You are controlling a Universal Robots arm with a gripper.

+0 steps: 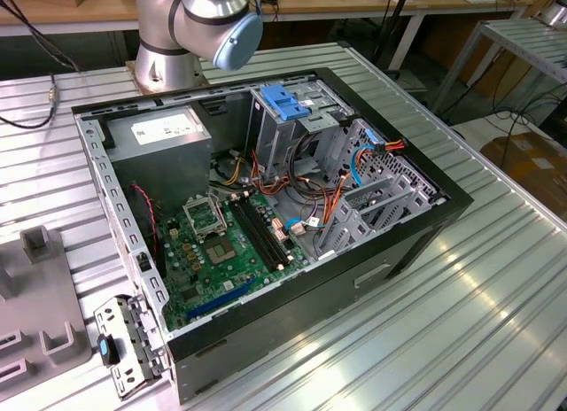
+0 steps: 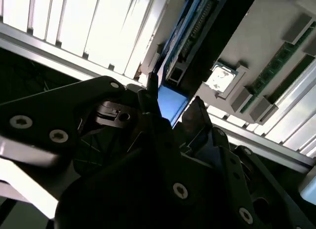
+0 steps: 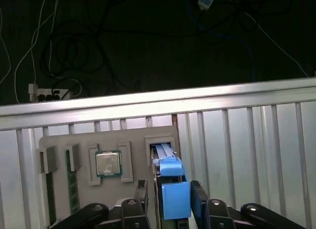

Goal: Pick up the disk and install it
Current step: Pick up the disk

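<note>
In the first wrist view the blue-capped disk point(image 3: 174, 199) stands on edge in a slot of the grey tray point(image 3: 59, 140), right inside the hand point(image 3: 169, 187). Can't tell if the hand's gripping it or just straddling.

Ribbed table point(image 1: 496, 305) is shiny metal, grey tray point(image 3: 98, 139) matt plastic, disk point(image 3: 175, 197) edged in smooth blue plastic.

Disk point(image 3: 173, 189) in tray point(image 3: 98, 139) slot; processor point(image 3: 107, 164) beside it.
</note>
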